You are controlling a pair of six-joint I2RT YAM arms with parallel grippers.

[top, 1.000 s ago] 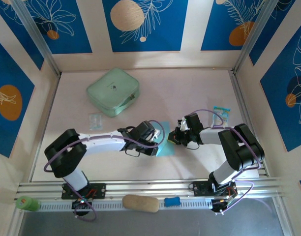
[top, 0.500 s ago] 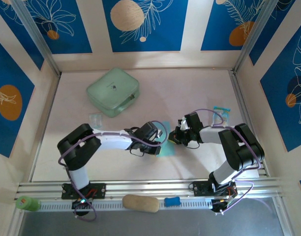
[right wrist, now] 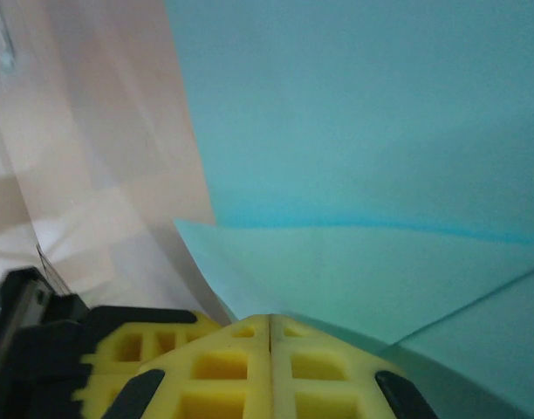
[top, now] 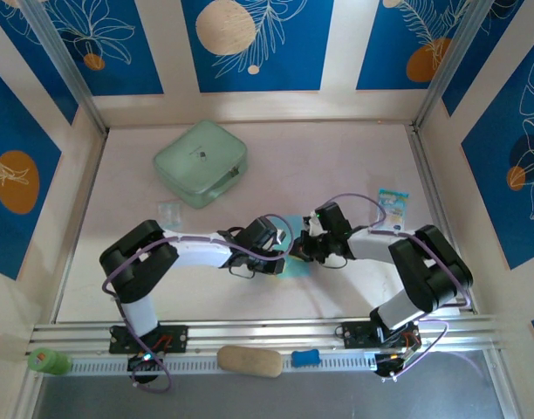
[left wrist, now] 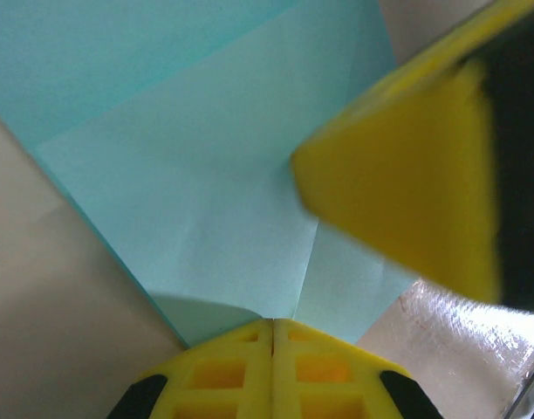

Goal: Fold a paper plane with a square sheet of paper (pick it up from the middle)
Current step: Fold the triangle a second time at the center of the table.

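Note:
The square sheet of paper [top: 295,264] is light cyan-blue and lies folded into layered flaps at the table's middle, between my two grippers. In the left wrist view the sheet [left wrist: 206,175] shows a crease that runs down to my left gripper [left wrist: 272,321]. That gripper is shut, and its tips rest on the paper. My left gripper [top: 283,253] and right gripper [top: 304,249] almost touch. The right gripper [right wrist: 270,316] is shut, its tips over the sheet [right wrist: 380,113]. One of its yellow fingers [left wrist: 407,175] looms over the paper.
A mint-green rounded case [top: 201,163] sits at the back left. A small printed packet [top: 392,202] lies behind the right arm. A small clear packet [top: 169,214] lies by the left arm. An aluminium rail [top: 267,334] runs along the near edge.
My right gripper has moved left towards the left gripper. The left arm's elbow has shifted right and its jaws have closed fully.

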